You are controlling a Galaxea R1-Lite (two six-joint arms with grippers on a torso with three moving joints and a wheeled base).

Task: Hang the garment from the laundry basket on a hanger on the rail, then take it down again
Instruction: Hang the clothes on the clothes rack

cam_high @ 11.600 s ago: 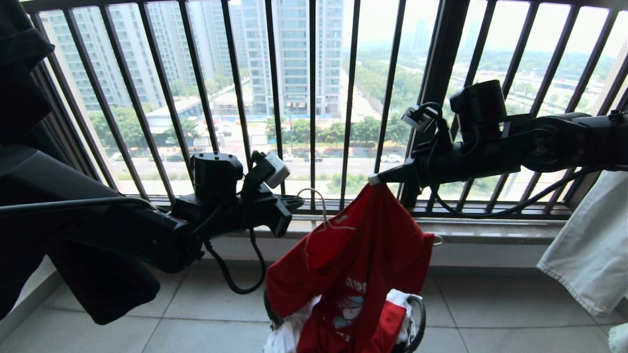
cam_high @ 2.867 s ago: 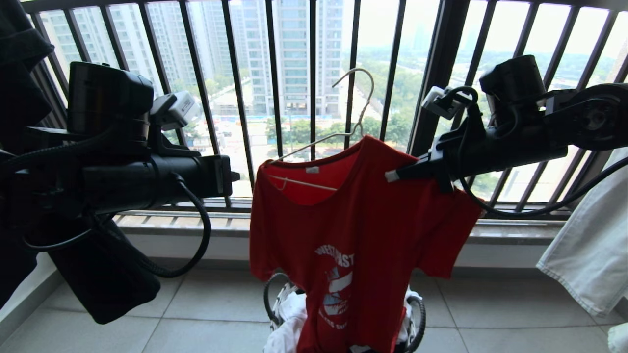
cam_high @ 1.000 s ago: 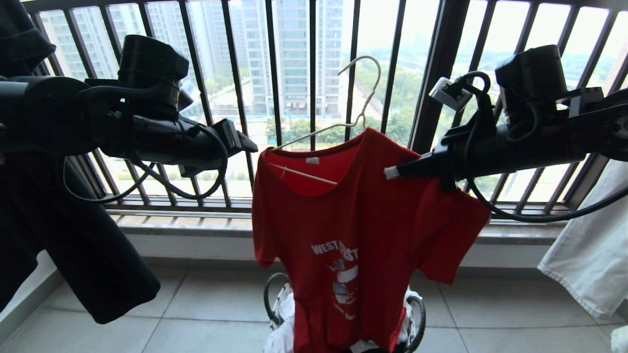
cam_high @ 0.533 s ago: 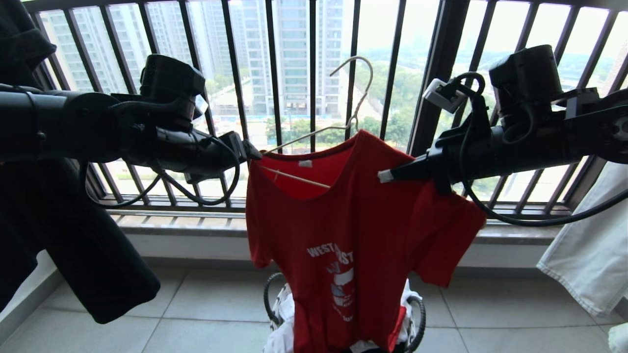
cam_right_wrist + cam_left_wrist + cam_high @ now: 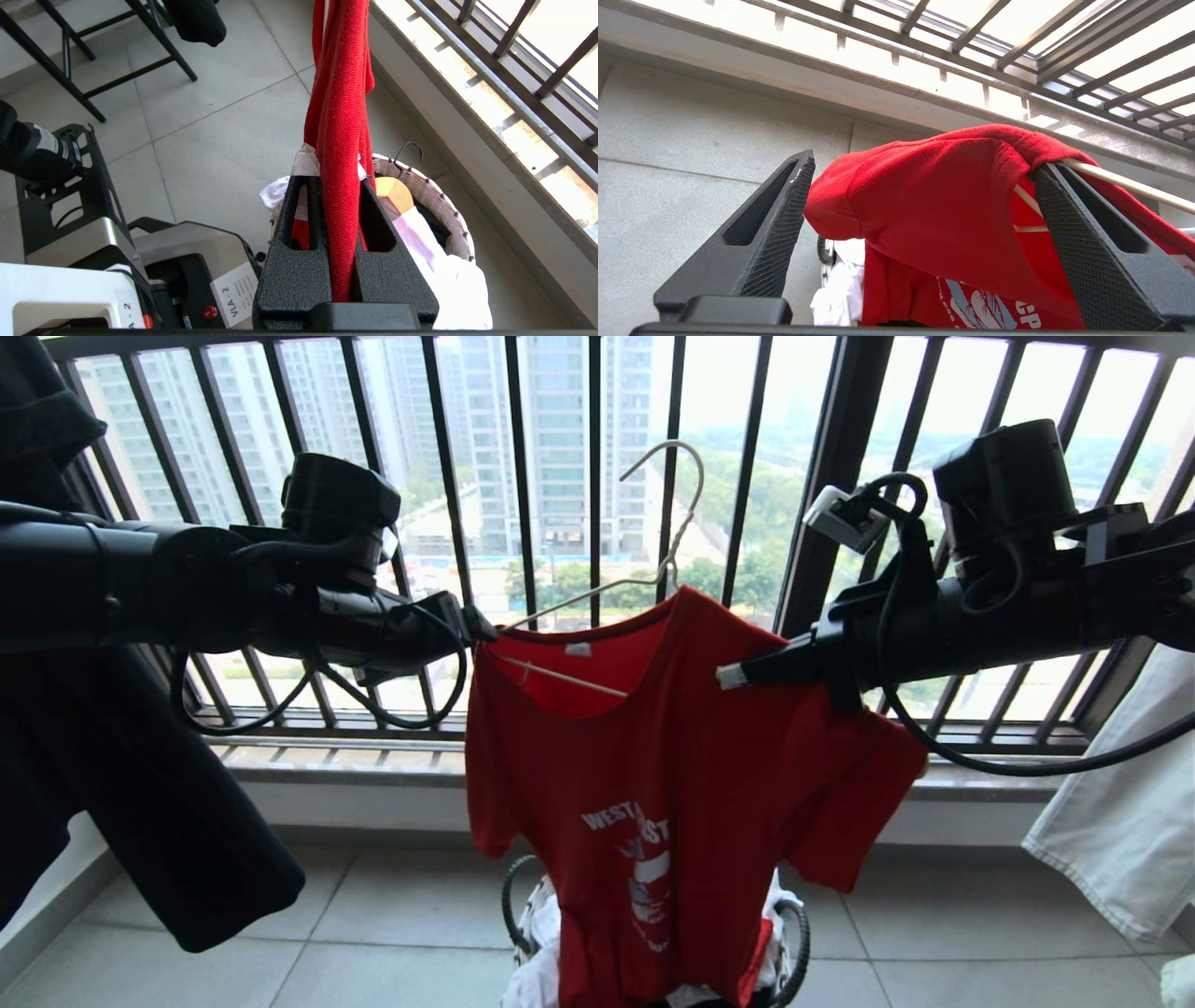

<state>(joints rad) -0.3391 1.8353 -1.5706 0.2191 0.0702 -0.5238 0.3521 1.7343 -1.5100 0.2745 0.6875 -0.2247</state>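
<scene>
The garment (image 5: 672, 756), a red T-shirt with white lettering, hangs on the cream hanger (image 5: 597, 592), whose hook (image 5: 684, 485) stands free in front of the window bars. My right gripper (image 5: 733, 674) is shut on the shirt's right shoulder; in the right wrist view its jaws (image 5: 334, 179) pinch a fold of the red cloth (image 5: 338, 107). My left gripper (image 5: 481, 623) is open at the other shoulder. In the left wrist view (image 5: 924, 163) the red shoulder (image 5: 924, 200) lies between wide jaws, one finger against the hanger rod (image 5: 1125, 184). The laundry basket (image 5: 795, 933) stands below. The rail is out of view.
A black garment (image 5: 187, 840) hangs at the left and a pale one (image 5: 1120, 803) at the right. The black window railing (image 5: 597, 523) and its ledge (image 5: 373, 756) lie close behind. The basket (image 5: 448, 205) holds white cloth and a tan wooden hanger (image 5: 395, 191). My base (image 5: 187, 261) is beside it.
The shirt has been lifted out of the basket on the hanger. Over the last second my left arm came in to the shirt's left shoulder, jaws opening. The right gripper kept its hold.
</scene>
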